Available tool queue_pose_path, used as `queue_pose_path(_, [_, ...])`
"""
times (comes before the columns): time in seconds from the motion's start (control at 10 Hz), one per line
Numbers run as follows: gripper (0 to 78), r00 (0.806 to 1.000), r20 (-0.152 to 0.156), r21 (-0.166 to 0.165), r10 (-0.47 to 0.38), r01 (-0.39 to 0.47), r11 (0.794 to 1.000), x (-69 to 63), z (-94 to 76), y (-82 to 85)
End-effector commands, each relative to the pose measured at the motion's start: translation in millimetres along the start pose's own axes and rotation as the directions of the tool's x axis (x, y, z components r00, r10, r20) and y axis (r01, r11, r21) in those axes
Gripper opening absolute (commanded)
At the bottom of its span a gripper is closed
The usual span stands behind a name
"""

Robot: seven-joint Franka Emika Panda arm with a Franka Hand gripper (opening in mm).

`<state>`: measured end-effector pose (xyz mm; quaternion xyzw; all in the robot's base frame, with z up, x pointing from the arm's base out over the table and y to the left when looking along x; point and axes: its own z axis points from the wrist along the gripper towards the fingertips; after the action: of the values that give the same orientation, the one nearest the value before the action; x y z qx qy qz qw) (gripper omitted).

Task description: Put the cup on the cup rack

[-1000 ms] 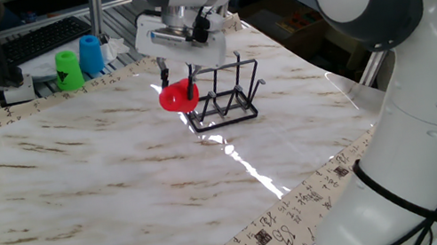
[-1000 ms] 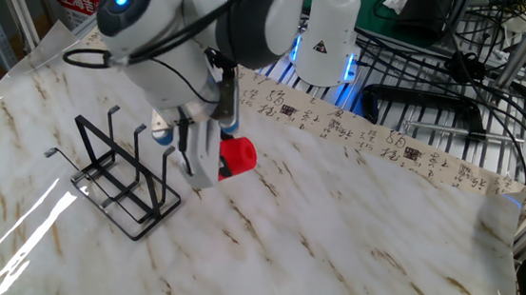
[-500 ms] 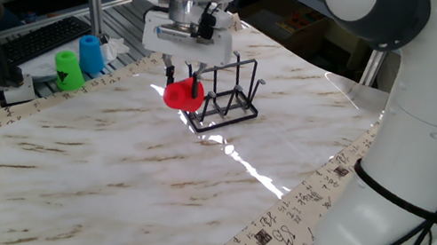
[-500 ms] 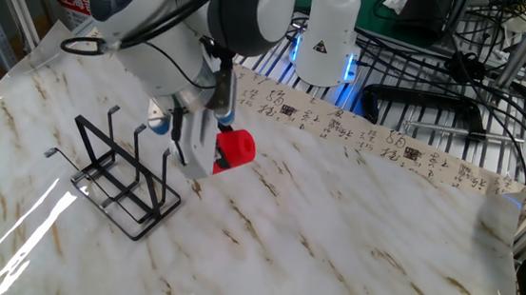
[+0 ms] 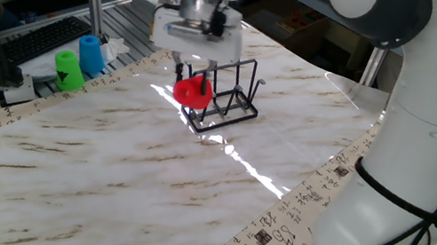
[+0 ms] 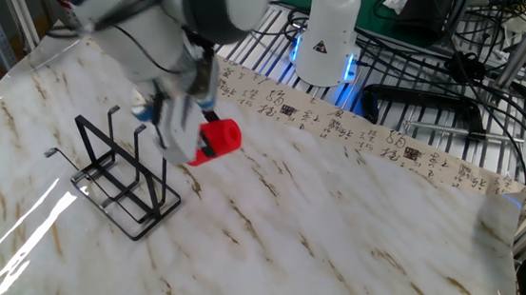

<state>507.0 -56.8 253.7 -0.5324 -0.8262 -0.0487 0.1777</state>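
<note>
The red cup (image 5: pixel 192 92) (image 6: pixel 218 139) hangs on its side in the air, held by my gripper (image 5: pixel 192 75) (image 6: pixel 195 139), which is shut on it. It sits just in front of the near prongs of the black wire cup rack (image 5: pixel 226 96) (image 6: pixel 117 175), well above the rack's base. In the other fixed view the arm is motion-blurred and the cup's mouth faces away from the rack, a short gap from the closest prong. I cannot tell whether the cup touches a prong.
A green cup (image 5: pixel 68 68) and a blue cup (image 5: pixel 90 54) stand at the table's far left edge. A keyboard (image 5: pixel 46 37) lies behind them. Wire shelving and cables (image 6: pixel 445 46) sit beyond the patterned table border.
The gripper still holds the red cup in the air and has moved it only a little; in one fixed view it has moved slightly right, now level with the near prongs.
</note>
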Motion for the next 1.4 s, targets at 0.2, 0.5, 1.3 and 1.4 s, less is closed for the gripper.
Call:
queue_pose_path(0.2, [1.4,0.998,-0.023,-0.072,0.050,-0.052,0.996,-19.7,3.5,-24.9])
queue_pose_path(0.5, [1.4,0.997,-0.081,-0.087,0.019,-0.026,0.996,-29.2,4.8,-23.1])
queue_pose_path(1.3, [1.4,0.989,-0.124,-0.069,-0.086,0.078,0.995,-46.9,5.2,-10.6])
queue_pose_path(1.4, [1.4,0.986,-0.138,-0.068,-0.098,0.089,0.994,-47.4,4.5,-10.1])
